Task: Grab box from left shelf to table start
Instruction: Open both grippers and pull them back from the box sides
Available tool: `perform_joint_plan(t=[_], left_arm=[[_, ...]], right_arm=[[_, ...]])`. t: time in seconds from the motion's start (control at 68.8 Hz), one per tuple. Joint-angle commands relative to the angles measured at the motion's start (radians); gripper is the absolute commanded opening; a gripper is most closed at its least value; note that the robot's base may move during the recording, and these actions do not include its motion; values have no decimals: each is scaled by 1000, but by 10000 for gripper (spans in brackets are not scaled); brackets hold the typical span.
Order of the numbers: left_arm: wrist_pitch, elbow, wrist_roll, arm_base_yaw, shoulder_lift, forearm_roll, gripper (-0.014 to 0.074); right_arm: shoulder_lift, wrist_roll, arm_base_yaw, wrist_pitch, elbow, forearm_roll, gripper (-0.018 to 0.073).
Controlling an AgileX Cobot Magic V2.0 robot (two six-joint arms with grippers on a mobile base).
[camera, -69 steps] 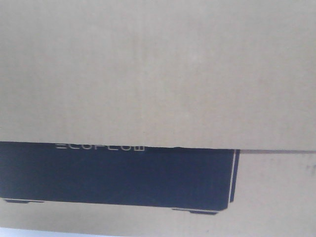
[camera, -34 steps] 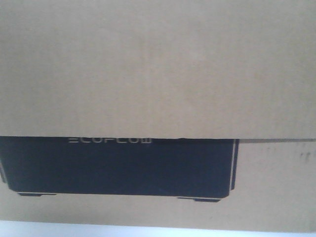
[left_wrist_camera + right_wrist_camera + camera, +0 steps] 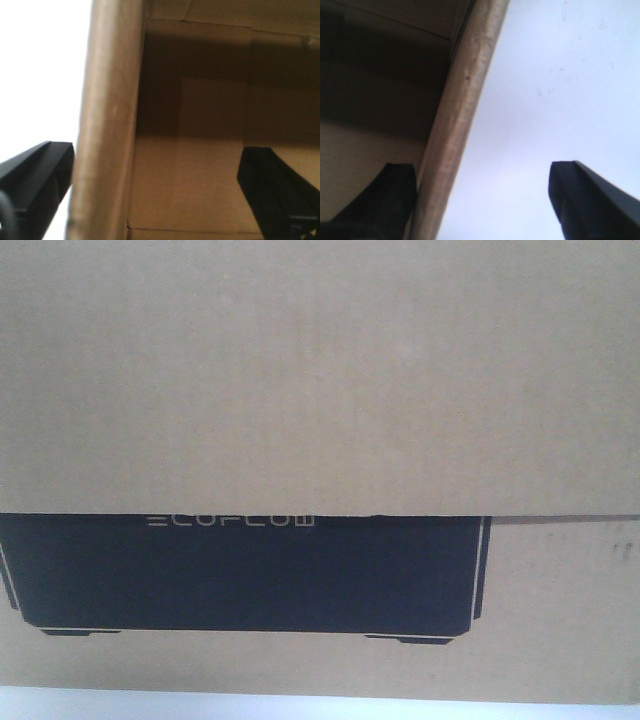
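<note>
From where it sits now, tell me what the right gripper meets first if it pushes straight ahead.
Probably the box: its wall edge runs between the open jaws of the right gripper, one finger inside, one outside over the pale table. Depth is unclear.

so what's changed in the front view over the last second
The box has shifted up and a little to the right in the front view: its black print and lettering sit higher, and a wider pale strip of table shows beneath its lower edge. It fills the view as before, the same face toward the camera.

matt brown corrugated cardboard box (image 3: 320, 380) – flat black print; table (image 3: 560, 90) – smooth, pale, lightly scuffed
</note>
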State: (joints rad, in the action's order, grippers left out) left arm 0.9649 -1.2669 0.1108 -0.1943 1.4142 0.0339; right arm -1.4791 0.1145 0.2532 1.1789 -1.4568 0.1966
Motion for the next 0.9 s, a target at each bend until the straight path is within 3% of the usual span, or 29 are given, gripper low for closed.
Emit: perform_joint_plan(t=[0.0,0.305,0.509,0.698,0.887], left_arm=[[-26,-59,0,-7,-74,-7,568],[-25,-84,0,-7,-239,-72,566],[-17,-60,-45,-7,-399,-76,497],[-42,96,-51,-7,-579,-83,409],[-74,323,-51,-7,-798,-83,289]], right_arm=[[81,23,-5,-51,-40,44,631],[235,35,-5,-123,-38,-19,631],[366,34,-5,-190,40,-81,596],[528,33,-5,-278,246,-84,471],[736,24,-5,-408,504,-84,270]])
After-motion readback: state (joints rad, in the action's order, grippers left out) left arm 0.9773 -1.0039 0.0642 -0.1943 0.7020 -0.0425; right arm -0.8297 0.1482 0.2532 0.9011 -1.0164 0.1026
